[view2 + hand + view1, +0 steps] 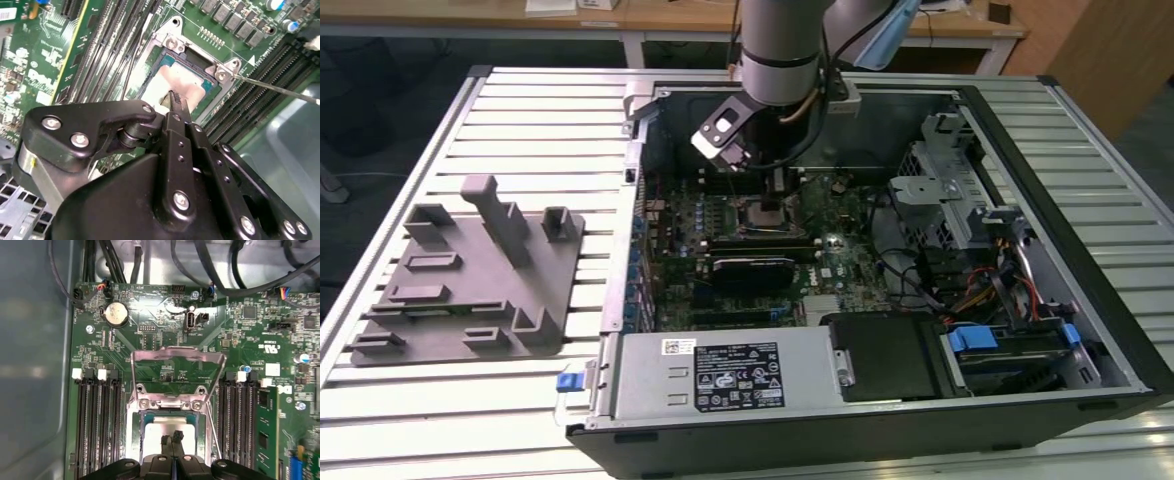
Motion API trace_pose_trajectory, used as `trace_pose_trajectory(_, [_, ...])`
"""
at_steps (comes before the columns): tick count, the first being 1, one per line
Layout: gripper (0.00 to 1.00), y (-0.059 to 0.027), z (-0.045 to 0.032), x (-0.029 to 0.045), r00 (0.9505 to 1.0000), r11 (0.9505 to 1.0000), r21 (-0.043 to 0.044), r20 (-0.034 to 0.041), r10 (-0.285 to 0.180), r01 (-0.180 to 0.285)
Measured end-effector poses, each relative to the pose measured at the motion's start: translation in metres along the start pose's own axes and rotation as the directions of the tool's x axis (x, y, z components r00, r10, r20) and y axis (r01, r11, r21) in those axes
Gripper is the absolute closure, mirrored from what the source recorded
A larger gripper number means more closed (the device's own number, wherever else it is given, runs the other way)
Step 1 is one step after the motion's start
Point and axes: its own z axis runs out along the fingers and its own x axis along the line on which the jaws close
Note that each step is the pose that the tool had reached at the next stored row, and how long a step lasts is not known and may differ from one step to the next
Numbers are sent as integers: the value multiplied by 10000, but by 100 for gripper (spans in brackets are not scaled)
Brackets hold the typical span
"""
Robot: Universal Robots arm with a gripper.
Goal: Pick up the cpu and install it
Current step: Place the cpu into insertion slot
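Observation:
The cpu (189,82), a pale square chip with a green rim, lies flat inside the open motherboard socket (172,44); it is also in the first wrist view as the cpu (156,434). My gripper (174,98) stands right over the chip's middle, its black fingertips (178,436) pressed together with nothing between them. I cannot tell whether the tips touch the chip's top. The socket's metal load plate (177,358) is swung up and open. In the exterior view, my gripper (771,188) reaches down into the open computer case above the socket (765,215).
Memory slots (95,425) flank the socket, with one green stick (263,426) seated. The thin socket lever (275,87) sticks out beside it. The case walls (1067,200), drive cage (947,175) and power supply (720,375) hem in the board. A grey fixture (467,280) sits at the exterior view's left.

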Motion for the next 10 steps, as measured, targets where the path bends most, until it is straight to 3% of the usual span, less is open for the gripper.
trace_pose_trajectory(10, [89, 10, -255, -7, 10000, 10000, 0, 0, 1, -1])
